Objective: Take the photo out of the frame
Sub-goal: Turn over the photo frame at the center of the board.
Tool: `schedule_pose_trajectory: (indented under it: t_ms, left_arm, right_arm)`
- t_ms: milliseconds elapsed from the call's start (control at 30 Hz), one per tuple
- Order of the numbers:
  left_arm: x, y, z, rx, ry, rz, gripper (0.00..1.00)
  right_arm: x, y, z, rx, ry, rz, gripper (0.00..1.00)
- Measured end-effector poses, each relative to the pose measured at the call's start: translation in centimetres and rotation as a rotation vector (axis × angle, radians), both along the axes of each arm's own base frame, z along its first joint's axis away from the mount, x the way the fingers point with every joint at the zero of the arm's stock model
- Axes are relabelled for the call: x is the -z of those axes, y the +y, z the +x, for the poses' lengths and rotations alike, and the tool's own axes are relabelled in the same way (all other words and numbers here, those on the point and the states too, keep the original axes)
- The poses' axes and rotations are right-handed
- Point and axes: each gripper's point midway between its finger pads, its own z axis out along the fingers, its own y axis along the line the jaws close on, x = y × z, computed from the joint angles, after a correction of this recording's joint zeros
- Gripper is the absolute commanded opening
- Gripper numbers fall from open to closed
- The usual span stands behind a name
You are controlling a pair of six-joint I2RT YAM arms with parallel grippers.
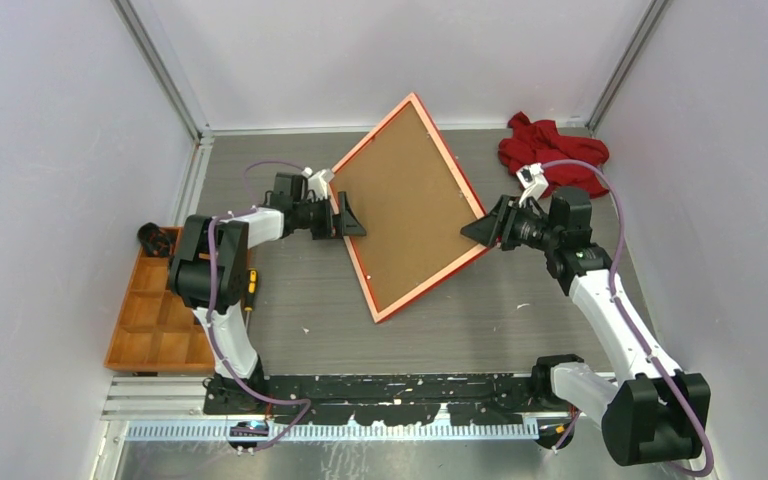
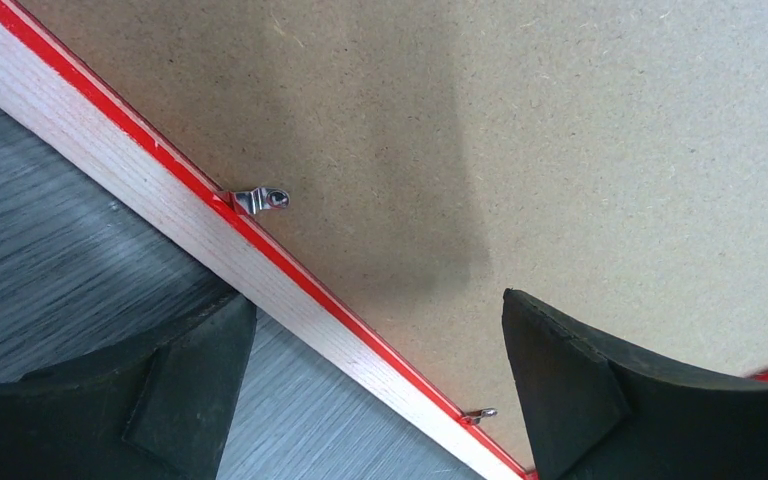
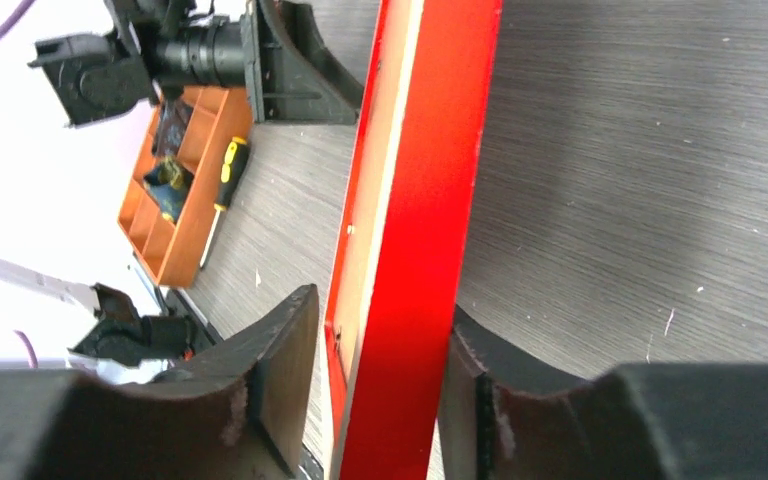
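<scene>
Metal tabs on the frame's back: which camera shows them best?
Left wrist: close on the frame rim and backing board, one metal tab sharp, another lower down. Top external shows the whole back, tabs too small to tell. Right wrist sees the frame edge-on; no tab clear.

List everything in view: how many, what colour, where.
frame: one, red, mid-table, back up
backing board: one, brown, inside the frame
clips: two seen, silver, on the frame's back rim
cloth: one, red, far right corner
tray: one, orange, left edge
black item: one, tray's far compartment
screwdriver: one, yellow and black, beside the tray
table: one, grey, under everything
left gripper: one, black, open astride the frame's left edge
right gripper: one, black, around the frame's right edge
</scene>
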Motion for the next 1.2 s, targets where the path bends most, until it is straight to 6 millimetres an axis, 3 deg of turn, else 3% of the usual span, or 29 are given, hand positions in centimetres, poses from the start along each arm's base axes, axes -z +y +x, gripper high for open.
schedule_pose_trajectory:
  t_ms: [367, 967, 1200]
  left_arm:
    - [0.1, 0.0, 0.1, -0.007, 0.004, -0.003, 0.93]
    - [0.3, 0.5, 1.1, -0.039, -0.014, 0.056, 0.92]
    - [0.3, 0.9, 1.5, -0.048, -0.029, 0.082, 0.93]
  right_arm:
    - [-0.3, 0.9, -1.2, -0.130, -0.072, -0.015, 0.65]
    - [1.6, 1.0, -1.0, -0.177, 0.031, -0.039, 0.69]
    - [3.2, 0.8, -0.8, -0.170, 0.085, -0.061, 0.76]
